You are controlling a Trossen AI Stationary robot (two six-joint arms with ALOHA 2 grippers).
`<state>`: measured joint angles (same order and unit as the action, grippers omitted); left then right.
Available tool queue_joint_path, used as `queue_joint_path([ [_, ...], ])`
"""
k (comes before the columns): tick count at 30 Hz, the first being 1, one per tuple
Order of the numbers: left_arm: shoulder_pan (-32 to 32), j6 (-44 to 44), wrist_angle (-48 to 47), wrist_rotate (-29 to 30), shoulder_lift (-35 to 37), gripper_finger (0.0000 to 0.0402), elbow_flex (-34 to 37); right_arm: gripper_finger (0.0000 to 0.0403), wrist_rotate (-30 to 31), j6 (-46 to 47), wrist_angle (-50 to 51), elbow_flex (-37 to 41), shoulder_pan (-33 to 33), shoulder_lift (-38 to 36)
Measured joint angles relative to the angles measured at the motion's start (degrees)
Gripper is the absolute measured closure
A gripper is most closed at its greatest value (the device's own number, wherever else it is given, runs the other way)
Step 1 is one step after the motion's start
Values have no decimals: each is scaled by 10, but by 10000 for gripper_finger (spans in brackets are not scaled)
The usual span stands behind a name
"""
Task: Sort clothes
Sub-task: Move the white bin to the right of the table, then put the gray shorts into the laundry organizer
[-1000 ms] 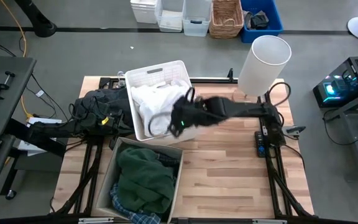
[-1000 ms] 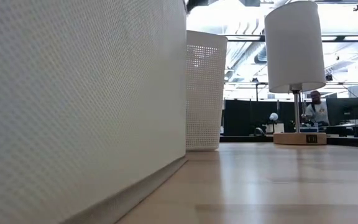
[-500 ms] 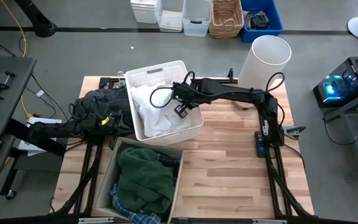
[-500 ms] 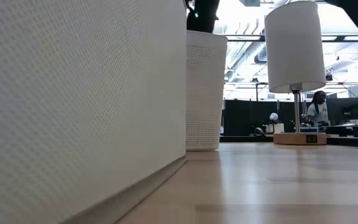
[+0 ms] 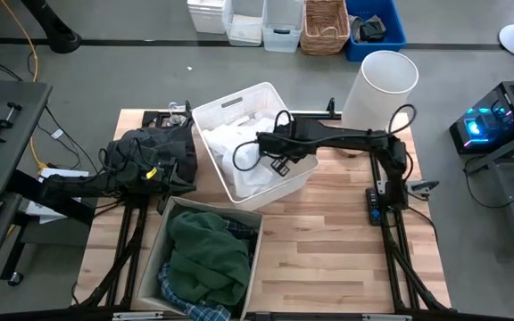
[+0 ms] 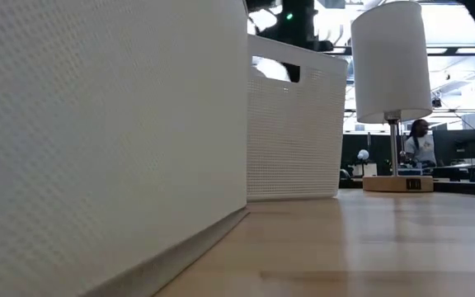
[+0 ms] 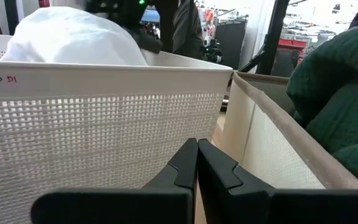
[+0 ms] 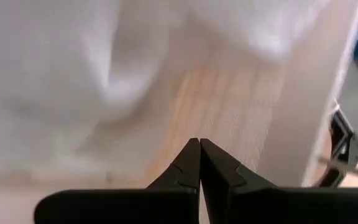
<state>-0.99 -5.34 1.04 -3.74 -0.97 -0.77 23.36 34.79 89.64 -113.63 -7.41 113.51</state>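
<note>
The white slotted basket (image 5: 303,174) stands at the table's far middle with white clothes (image 5: 239,143) heaped in it. My right gripper (image 5: 266,147) is shut and reaches into the basket over those clothes (image 8: 104,56). Dark clothes (image 5: 154,147) lie piled at the left. My left gripper (image 7: 197,155) is shut and empty, low between the basket's wall (image 7: 104,118) and the beige bin (image 7: 253,137). That bin (image 5: 150,267) holds a dark green garment (image 5: 205,254) and a plaid shirt (image 5: 181,292). My right gripper has its shut fingers inside the white basket, close to its inner wall (image 8: 241,106) and beside the white cloth. The fingertips hide the spot, so I cannot tell whether they touch the wall or the cloth.
A tall white lampshade (image 5: 377,89) on its lamp base (image 6: 397,183) stands at the far right. The near right of the wooden table (image 5: 346,259) is bare wood. Storage bins (image 5: 284,22) stand on the floor beyond the far edge. A person (image 6: 419,144) sits far behind.
My right gripper has gone from the basket's near right side to over the basket's middle, then a little toward the table's right edge. The basket has turned with it: its near end has swung toward the right edge while its far left corner has almost stayed.
</note>
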Motion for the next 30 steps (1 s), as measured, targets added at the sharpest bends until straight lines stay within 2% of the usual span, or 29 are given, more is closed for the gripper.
queue_joint_path([
  [3,0,0,0,0,0,401,0,402,-11,35,3,51,19,-41],
  [10,0,0,0,-1,0,401,0,403,-75,172,-71,266,58,-193],
  [16,0,0,1,-1,0,401,0,403,-101,323,-88,364,121,-292],
  [22,0,0,0,-2,0,401,0,403,-151,456,-86,399,214,-347],
  [25,0,0,0,-1,0,401,0,403,-148,504,-83,395,258,-352],
  [27,0,0,0,-1,0,401,0,403,-112,529,-83,375,276,-354],
  [30,0,0,0,-1,0,401,0,403,-15,543,-83,326,279,-355],
])
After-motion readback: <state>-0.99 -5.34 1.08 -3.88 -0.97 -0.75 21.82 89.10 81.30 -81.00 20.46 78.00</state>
